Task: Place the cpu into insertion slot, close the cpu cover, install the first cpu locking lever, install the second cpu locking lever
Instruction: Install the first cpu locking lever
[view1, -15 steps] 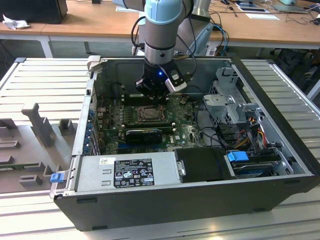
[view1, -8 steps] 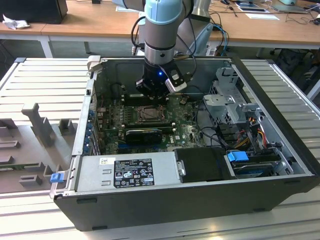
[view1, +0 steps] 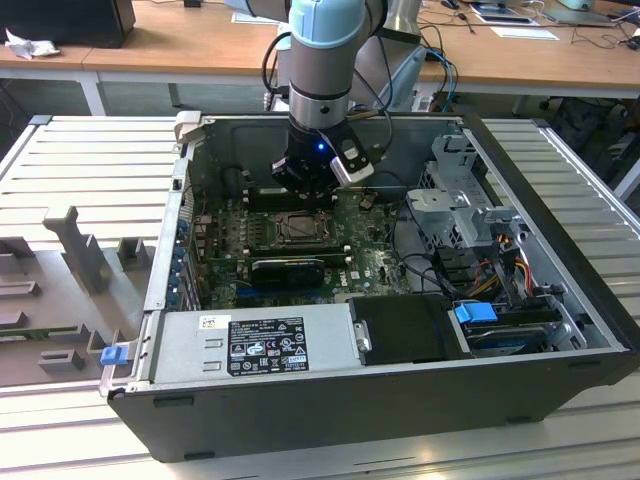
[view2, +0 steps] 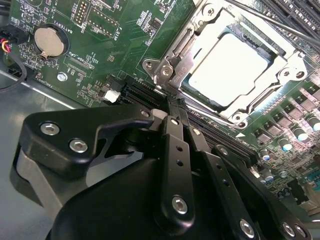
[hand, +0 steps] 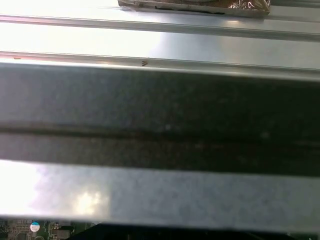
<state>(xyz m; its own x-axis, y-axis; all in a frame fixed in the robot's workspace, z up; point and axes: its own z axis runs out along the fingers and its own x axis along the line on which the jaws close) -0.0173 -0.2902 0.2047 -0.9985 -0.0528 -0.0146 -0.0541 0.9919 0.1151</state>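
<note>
The cpu lies flat in the insertion slot, its pale silver top showing through the window of the cpu cover. The cover lies down over the chip. A thin metal lever rod runs along the socket edge nearest my fingers. My gripper has its black fingers pressed together, tips right at the socket's corner by the lever's end, with nothing visible between them. In the exterior view my gripper hangs just above the far edge of the socket inside the open computer case.
Green motherboard with a coin battery surrounds the socket. Black memory slots sit beyond it. A long black card, power supply and drive cage crowd the case. The dark case wall is close.
</note>
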